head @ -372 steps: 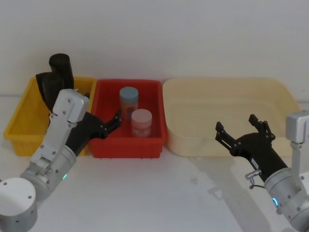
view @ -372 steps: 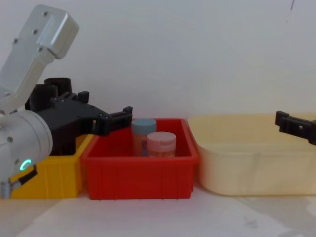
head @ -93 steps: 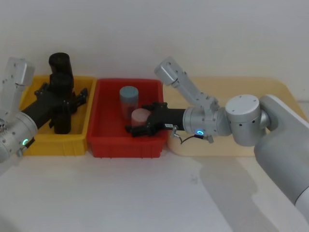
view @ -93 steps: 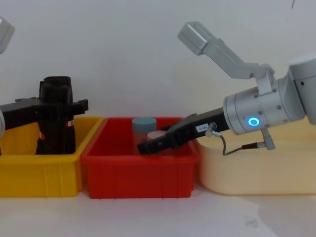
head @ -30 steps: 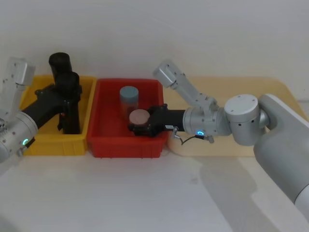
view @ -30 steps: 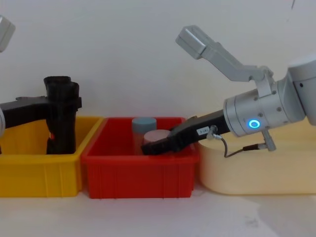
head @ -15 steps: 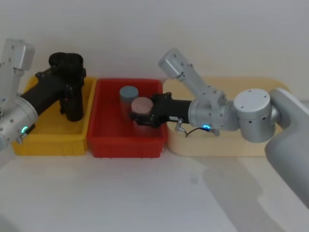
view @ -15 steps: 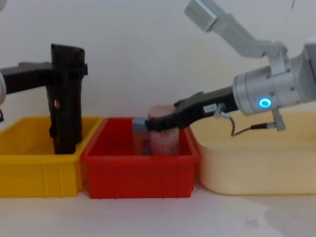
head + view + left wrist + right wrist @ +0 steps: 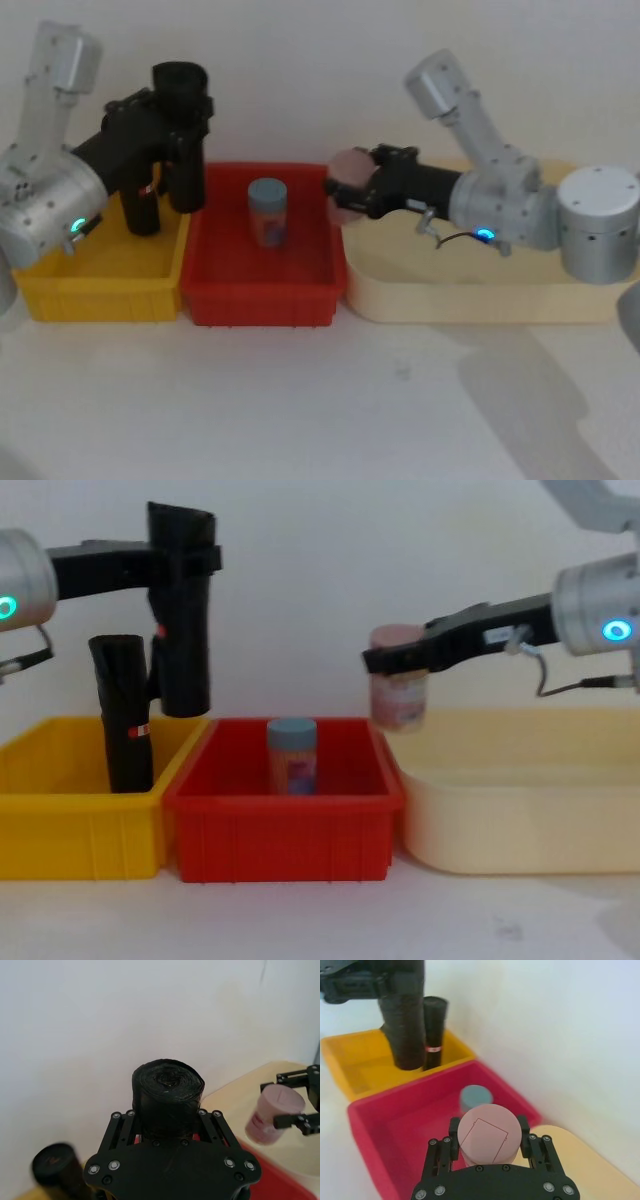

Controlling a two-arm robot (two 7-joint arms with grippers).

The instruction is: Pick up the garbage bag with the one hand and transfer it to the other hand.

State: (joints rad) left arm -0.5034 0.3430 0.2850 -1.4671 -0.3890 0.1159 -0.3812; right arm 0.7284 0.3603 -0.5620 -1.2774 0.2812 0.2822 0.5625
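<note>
The garbage bag [image 9: 186,170], a black roll, hangs upright in the air over the seam between the yellow bin [image 9: 100,290] and the red bin [image 9: 260,300]. My left gripper [image 9: 180,110], on the green-ringed arm, is shut on its upper part; the chest view shows the bag [image 9: 185,670] clear of the bins, and the left wrist view shows its end [image 9: 167,1085] between the fingers. My right gripper [image 9: 352,190], on the blue-ringed arm, is shut on a pink-lidded jar [image 9: 398,695] held above the red bin's right rim, well apart from the bag.
A second black roll [image 9: 125,725] with a red label stands in the yellow bin. A blue-lidded jar [image 9: 267,210] stands in the red bin. A cream tray [image 9: 480,295] lies on the right, under the right arm. White table in front, wall close behind.
My left gripper has lifted the garbage bag higher and to the right, out of the yellow bin. My right gripper has raised the pink-lidded jar out of the red bin and drawn it right.
</note>
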